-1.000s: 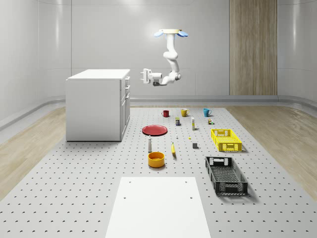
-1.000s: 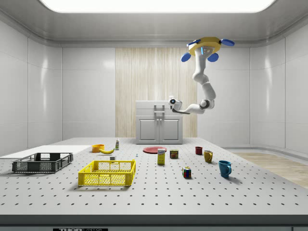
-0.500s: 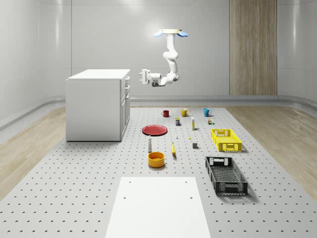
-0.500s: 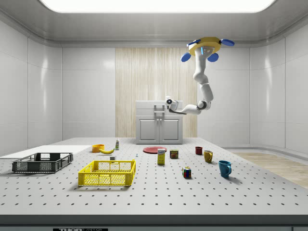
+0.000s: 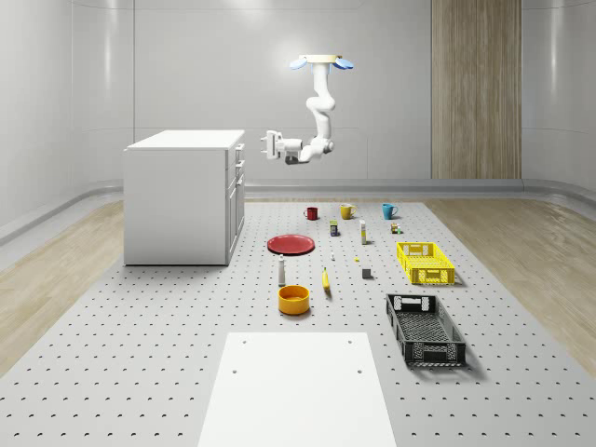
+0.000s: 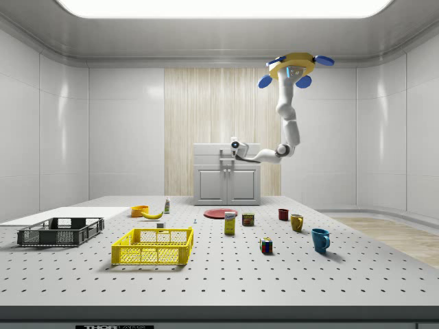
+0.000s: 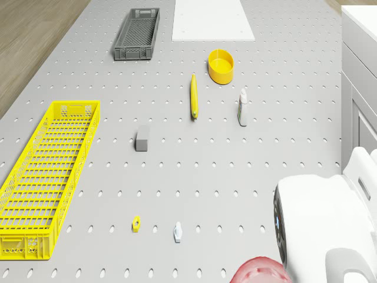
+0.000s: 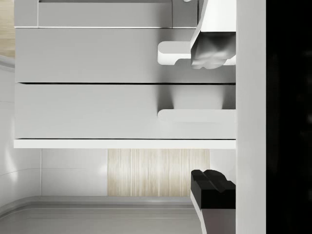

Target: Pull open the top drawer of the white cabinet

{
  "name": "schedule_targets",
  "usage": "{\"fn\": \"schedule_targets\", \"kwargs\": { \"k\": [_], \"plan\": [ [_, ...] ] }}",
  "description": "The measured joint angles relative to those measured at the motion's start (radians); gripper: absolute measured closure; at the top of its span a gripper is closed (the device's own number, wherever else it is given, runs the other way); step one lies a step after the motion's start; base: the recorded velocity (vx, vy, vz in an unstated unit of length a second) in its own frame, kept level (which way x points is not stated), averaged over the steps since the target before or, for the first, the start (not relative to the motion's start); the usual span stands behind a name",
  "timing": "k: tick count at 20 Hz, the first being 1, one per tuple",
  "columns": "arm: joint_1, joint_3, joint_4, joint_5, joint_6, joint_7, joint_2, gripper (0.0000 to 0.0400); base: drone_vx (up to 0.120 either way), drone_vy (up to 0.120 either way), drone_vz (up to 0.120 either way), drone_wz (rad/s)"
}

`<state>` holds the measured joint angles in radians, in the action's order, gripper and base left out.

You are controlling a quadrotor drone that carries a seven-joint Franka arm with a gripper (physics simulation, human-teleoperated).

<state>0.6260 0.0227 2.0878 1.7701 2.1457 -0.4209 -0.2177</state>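
The white cabinet (image 5: 182,200) stands on the whole-scene view's left, its drawer fronts facing right. Its top drawer (image 5: 239,149) is closed. The drone (image 5: 321,62) hovers high to the right of the cabinet, over the far end of the table. Its arm bends down and reaches left. My gripper (image 5: 268,142) is level with the top drawer, a short gap from its front. In the wrist view the fingers (image 8: 212,48) stand wide apart, open, and the top drawer's handle (image 8: 192,115) lies in line between them. In the side view my gripper (image 6: 234,144) sits before the cabinet (image 6: 228,185).
On the perforated table lie a red plate (image 5: 291,244), three mugs (image 5: 347,211), a banana (image 5: 326,279), a yellow bowl (image 5: 293,299), a bottle (image 5: 281,271), a yellow crate (image 5: 425,263) and a black crate (image 5: 425,329). A white sheet (image 5: 296,386) lies in front.
The arm has stretched toward the cabinet, carrying the gripper closer to the top drawer front. The drone has held its place.
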Motion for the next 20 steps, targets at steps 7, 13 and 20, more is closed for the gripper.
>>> {"fn": "schedule_targets", "kwargs": {
  "k": [7, 13, 20],
  "plan": [
    [-0.034, -0.048, -0.089, 0.012, 0.015, -0.002, 0.084, 0.0095, 0.000, 0.000, 0.000, 0.000],
    [-0.046, -0.096, -0.150, 0.024, 0.048, -0.002, 0.138, 0.0095, 0.000, 0.000, 0.000, 0.000],
    [-0.053, -0.143, -0.209, 0.033, 0.087, -0.001, 0.188, 0.0095, 0.000, 0.000, 0.000, 0.000]
  ]
}}
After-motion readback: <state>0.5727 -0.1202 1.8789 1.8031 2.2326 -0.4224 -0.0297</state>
